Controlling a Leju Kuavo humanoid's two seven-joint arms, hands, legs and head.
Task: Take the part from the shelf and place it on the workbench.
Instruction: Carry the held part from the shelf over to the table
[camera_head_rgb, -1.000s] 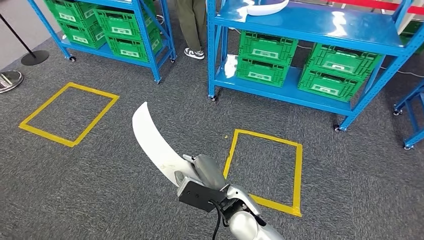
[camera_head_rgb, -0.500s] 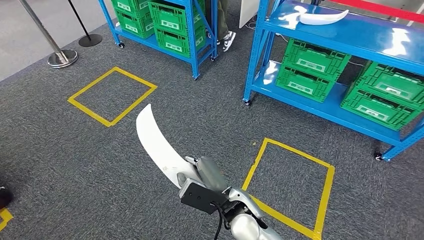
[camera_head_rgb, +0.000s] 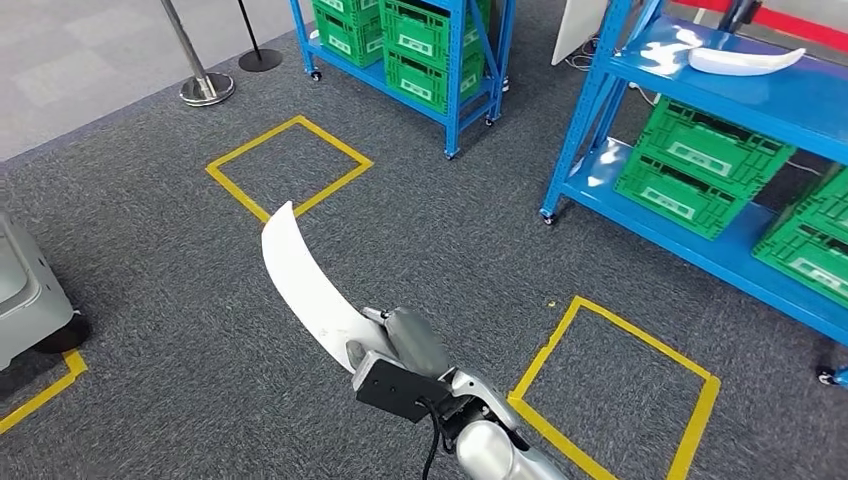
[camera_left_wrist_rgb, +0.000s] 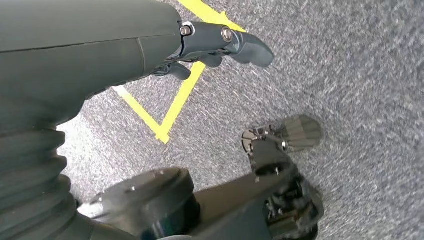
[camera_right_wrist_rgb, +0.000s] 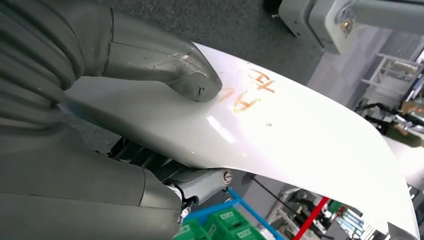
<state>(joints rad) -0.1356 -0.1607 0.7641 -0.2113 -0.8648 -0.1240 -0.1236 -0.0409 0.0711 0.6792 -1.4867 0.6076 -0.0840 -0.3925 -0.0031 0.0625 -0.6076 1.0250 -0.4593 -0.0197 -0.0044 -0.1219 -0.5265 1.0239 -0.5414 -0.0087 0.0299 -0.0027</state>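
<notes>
My right hand (camera_head_rgb: 395, 345) holds a long white curved part (camera_head_rgb: 300, 280), which juts up and to the left over the grey carpet. In the right wrist view the thick grey thumb (camera_right_wrist_rgb: 170, 67) presses on the glossy white part (camera_right_wrist_rgb: 280, 135), which bears orange writing, with darker fingers under it. A second white curved part (camera_head_rgb: 745, 60) lies on the blue shelf (camera_head_rgb: 790, 100) at the upper right. My left hand (camera_left_wrist_rgb: 220, 47) hangs over the carpet, its fingers apart and holding nothing.
Green crates (camera_head_rgb: 700, 165) fill the lower levels of two blue racks (camera_head_rgb: 455, 70). Yellow tape squares (camera_head_rgb: 290, 165) mark the carpet. A grey machine (camera_head_rgb: 25, 290) stands at the left edge. Two stanchion bases (camera_head_rgb: 205, 88) stand at the upper left.
The whole scene has slid to the right, so the camera has turned left. The grey machine has come into view at the left. The white part stays in my right hand.
</notes>
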